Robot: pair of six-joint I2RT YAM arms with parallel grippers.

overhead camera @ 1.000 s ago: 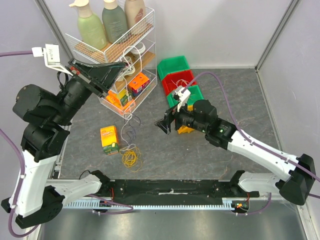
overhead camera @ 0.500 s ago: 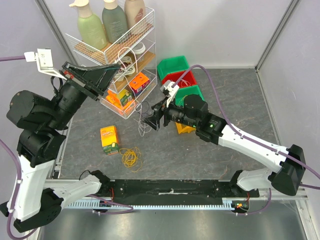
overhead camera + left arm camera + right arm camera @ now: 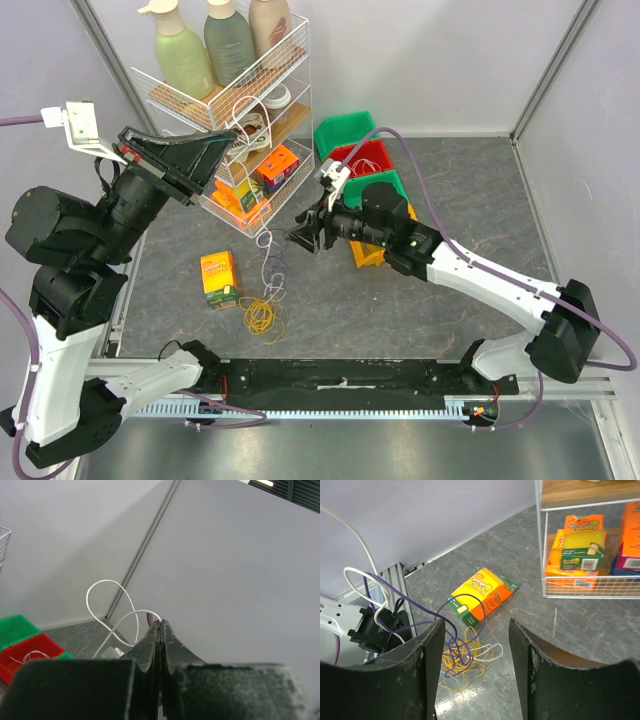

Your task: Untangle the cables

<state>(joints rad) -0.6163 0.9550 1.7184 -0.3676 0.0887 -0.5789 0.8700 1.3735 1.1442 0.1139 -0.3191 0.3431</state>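
**Knot hangs just beside the sponge box, below and ahead of the open right end effector**

The tangle (image 3: 460, 652) lies on the table (image 3: 420, 300) just to the right of the orange sponge box (image 3: 218, 278), between that box and the right arm. The yellow cable (image 3: 262, 318) is coiled flat just on the near side of the box's right corner. The purple cable (image 3: 410, 591) and the white cable (image 3: 106, 581) rise out of the same knot.

The white cable's long axis is the relation that matters. From the knot beside the sponge box it climbs steeply, up and away toward the wire shelf (image 3: 283, 50). It ends at the left end effector (image 3: 160, 623), whose jaws are pressed together on it, with a slack loop standing off the tip. That arm is raised high, well above the box, with its forearm angled toward the shelf, so it acts as the anchor rather than the reacher.

The right end effector (image 3: 476, 622) is the nearer one to the knot. Its fingers stand apart with nothing between them. The arm is stretched out across the table to the far-right side of the sponge box, wrist nearly level. In its own view the knot sits low and slightly left of centre, with the box beyond it.

I judge the coming move to be a descent toward the box's right side to take a purple or yellow strand. The pull would then go away from the white cable's line.
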